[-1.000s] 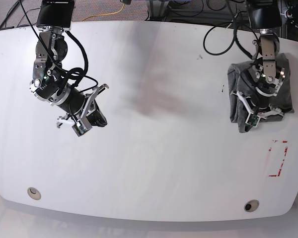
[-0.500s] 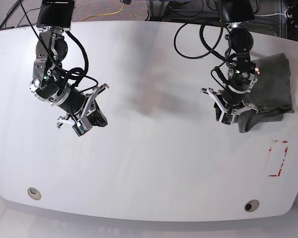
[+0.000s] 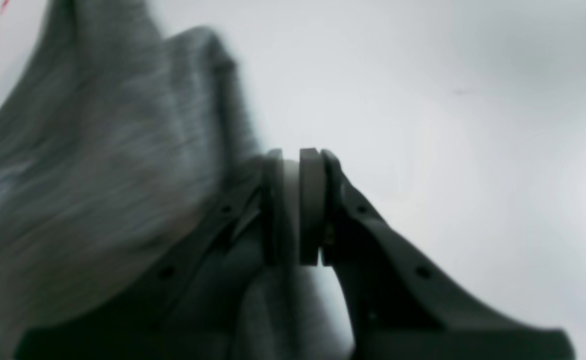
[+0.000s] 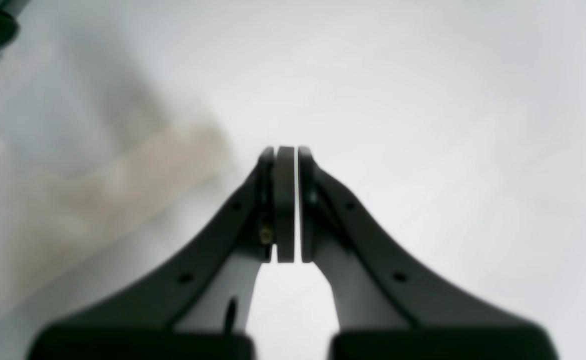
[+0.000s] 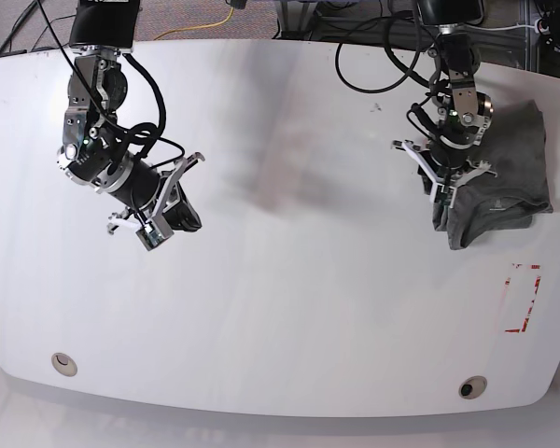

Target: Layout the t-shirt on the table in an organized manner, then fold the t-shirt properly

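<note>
Over table point(image 5: 289, 308) | left claw point(image 5: 445, 189) closed, empty, over t-shirt point(image 5: 504, 177) edge | right claw point(image 5: 173, 222) closed, empty, angled down

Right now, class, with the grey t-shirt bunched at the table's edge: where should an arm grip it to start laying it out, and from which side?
Probably the t-shirt edge facing the table centre, beside the left gripper. That side is free and clear of the red tape. Come from above with open jaws; the cloth lies flat and folded over itself.
</note>
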